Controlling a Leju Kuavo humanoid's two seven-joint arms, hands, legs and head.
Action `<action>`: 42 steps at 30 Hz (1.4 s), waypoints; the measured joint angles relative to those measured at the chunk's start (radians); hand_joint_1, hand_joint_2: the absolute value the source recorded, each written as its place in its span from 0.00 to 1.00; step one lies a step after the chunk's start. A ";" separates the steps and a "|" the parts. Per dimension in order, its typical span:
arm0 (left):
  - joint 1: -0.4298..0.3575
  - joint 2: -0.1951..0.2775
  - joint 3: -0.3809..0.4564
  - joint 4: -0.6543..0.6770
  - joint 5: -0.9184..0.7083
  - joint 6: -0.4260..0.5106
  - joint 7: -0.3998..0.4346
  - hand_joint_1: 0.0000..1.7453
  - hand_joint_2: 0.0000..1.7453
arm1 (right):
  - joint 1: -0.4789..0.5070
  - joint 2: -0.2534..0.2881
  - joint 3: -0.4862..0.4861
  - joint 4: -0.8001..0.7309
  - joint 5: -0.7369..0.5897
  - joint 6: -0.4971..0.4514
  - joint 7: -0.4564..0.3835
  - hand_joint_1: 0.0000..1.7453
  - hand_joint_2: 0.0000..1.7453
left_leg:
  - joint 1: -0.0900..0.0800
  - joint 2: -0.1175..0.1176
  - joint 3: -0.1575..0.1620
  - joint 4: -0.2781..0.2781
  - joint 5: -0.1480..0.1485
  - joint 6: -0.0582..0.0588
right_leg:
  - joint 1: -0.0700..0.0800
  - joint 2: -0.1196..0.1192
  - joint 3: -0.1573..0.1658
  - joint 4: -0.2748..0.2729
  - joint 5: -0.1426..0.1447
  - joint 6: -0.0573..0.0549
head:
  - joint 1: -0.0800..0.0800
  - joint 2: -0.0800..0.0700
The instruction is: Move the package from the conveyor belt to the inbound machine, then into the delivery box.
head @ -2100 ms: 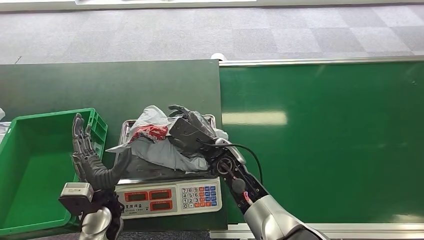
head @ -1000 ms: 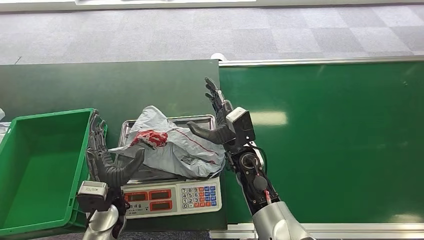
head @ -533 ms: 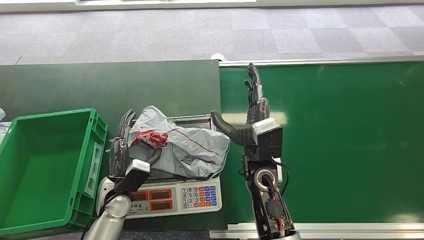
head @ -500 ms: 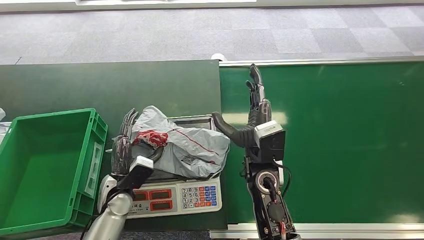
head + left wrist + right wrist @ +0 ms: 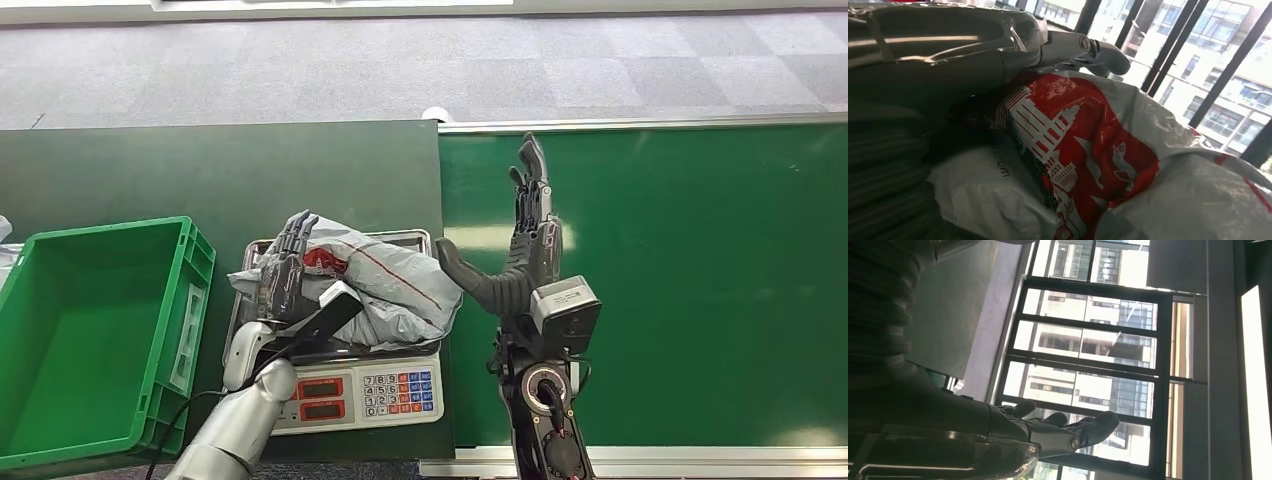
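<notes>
Lying on the scale (image 5: 345,392) is the package (image 5: 385,290), a soft grey plastic bag, crinkly and shiny, with a red picture and a thin red line on it. It sits lumpy on the flat silver metal tray (image 5: 420,238) on top of the scale. The scale has three small red number screens and a pad of little buttons on its front.

The left hand (image 5: 285,280) rests on the side of the package nearest the green box (image 5: 196,262). Its dark fingers lie flat and close together on the bag, and its thumb reaches under the near edge. In the left wrist view the bag (image 5: 1108,165) looks wrinkled, with a red and white building print, and the fingers (image 5: 1083,47) press on it from above.

The right hand (image 5: 520,250) is up over the green belt (image 5: 700,280), just beside the package but not touching it. Its fingers point straight up, spread from the thumb, and it holds nothing.

The box is hard green plastic with ribbed walls, and it stands next to the scale. The belt is smooth and shiny with a silver rim. Grey carpet (image 5: 400,70) lies behind.
</notes>
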 joint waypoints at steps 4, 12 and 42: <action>-0.056 -0.001 -0.018 0.080 -0.134 0.053 0.128 0.94 1.00 | 0.000 0.000 0.005 -0.002 0.000 0.012 -0.008 0.00 1.00 | 0.000 0.000 0.003 0.000 0.000 0.000 | 0.000 0.000 0.003 0.000 0.000 0.000 | 0.000 0.000; -0.107 0.000 -0.003 0.174 -0.044 -0.003 0.038 0.95 1.00 | 0.000 0.000 0.000 -0.003 -0.009 0.020 -0.014 0.00 1.00 | 0.000 -0.001 0.007 -0.001 0.003 -0.001 | 0.000 -0.002 0.007 0.000 0.001 -0.001 | 0.000 0.000; 0.335 -0.014 0.045 -0.815 0.507 0.187 -0.419 1.00 1.00 | 0.134 -0.005 -0.153 0.009 -0.041 0.011 -0.051 0.00 1.00 | 0.001 0.001 -0.010 0.000 0.005 -0.002 | 0.001 0.000 -0.011 0.000 0.004 -0.003 | 0.000 0.000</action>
